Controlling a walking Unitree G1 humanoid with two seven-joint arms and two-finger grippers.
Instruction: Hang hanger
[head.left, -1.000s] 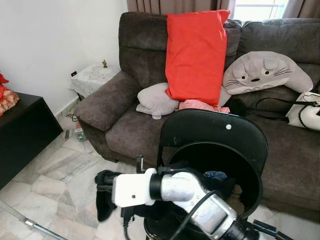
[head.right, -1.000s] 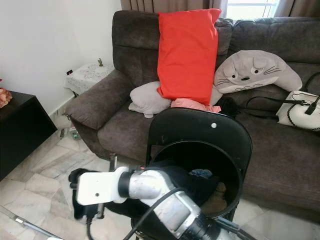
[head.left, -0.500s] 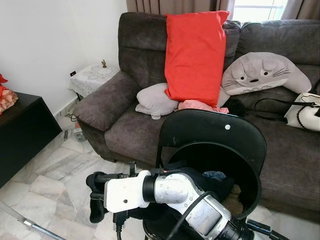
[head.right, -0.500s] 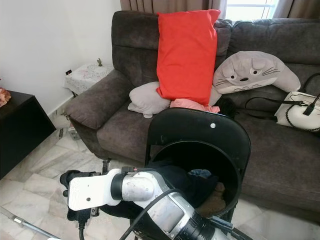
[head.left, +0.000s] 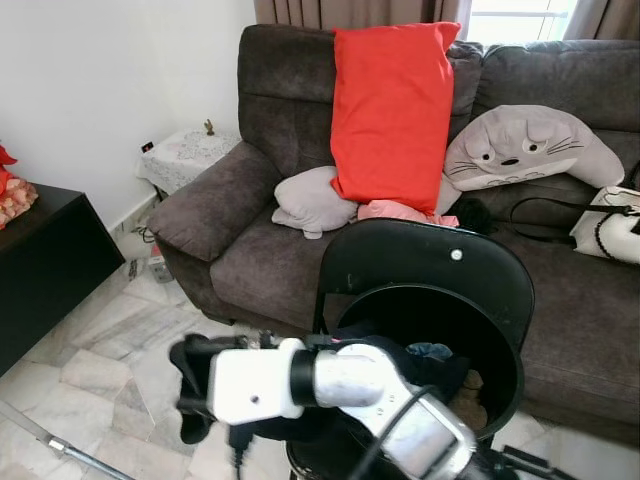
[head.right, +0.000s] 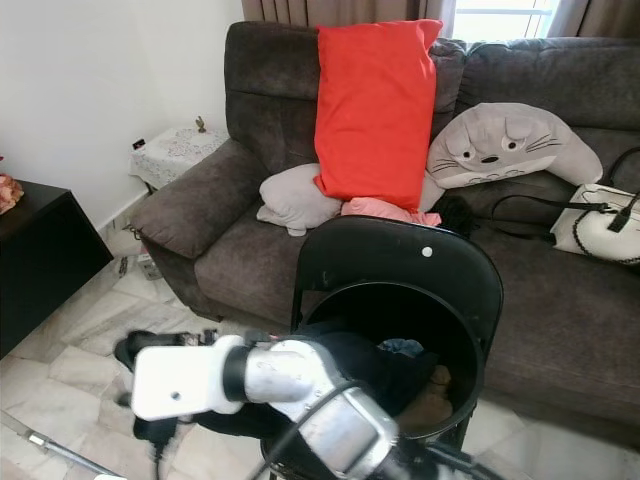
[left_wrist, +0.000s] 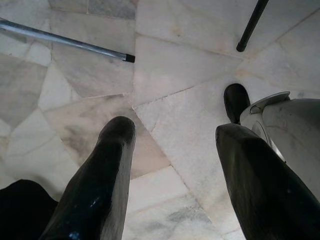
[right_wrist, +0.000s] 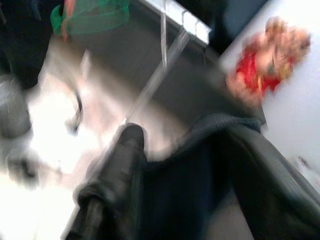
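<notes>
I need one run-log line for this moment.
right gripper: shut on dark garment | left gripper: open over marble floor | black chair: clothes piled

No text, label, brand, number or sign can be read anywhere; the red cushion (head.left: 390, 110) is plain; the grey cushion (head.left: 530, 145) carries a drawn cartoon face, no letters; the black chair (head.left: 430, 290) back has a pale round dot, bare of writing.
</notes>
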